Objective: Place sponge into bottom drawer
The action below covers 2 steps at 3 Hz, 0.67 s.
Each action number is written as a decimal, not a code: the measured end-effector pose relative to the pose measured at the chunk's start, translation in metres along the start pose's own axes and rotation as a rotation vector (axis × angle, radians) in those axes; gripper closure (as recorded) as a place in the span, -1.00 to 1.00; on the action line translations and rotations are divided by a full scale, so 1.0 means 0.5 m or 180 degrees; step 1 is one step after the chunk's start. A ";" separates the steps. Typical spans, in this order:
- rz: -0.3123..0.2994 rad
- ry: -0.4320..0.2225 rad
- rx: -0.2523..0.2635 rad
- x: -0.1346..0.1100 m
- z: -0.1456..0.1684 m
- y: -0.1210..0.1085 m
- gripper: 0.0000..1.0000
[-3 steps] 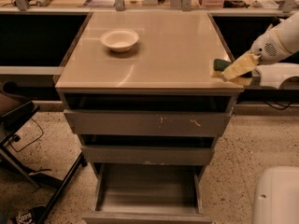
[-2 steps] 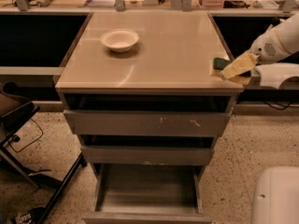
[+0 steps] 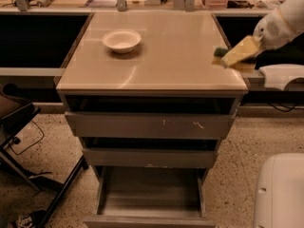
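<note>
The gripper [image 3: 229, 56] is reaching in from the upper right of the frame and holding the sponge [image 3: 219, 52] above the right edge of the cabinet top [image 3: 156, 65]; its grip is closed on the sponge. The pick-up step is looking done. The bottom drawer [image 3: 149, 194] is standing pulled out at the lower centre of the frame, so the next move is calling for a carry clear of the edge, then a descent forward over the drawer
</note>
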<state>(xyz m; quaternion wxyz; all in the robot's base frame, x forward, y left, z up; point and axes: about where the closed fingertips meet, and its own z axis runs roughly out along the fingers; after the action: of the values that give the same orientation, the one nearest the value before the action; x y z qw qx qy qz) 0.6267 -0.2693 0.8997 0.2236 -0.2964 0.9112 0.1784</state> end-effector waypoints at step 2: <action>0.0099 0.0077 0.0705 -0.139 -0.129 0.063 1.00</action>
<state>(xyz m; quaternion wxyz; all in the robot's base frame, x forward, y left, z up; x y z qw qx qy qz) 0.6379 -0.2429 0.9956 0.2412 -0.2579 0.9324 0.0766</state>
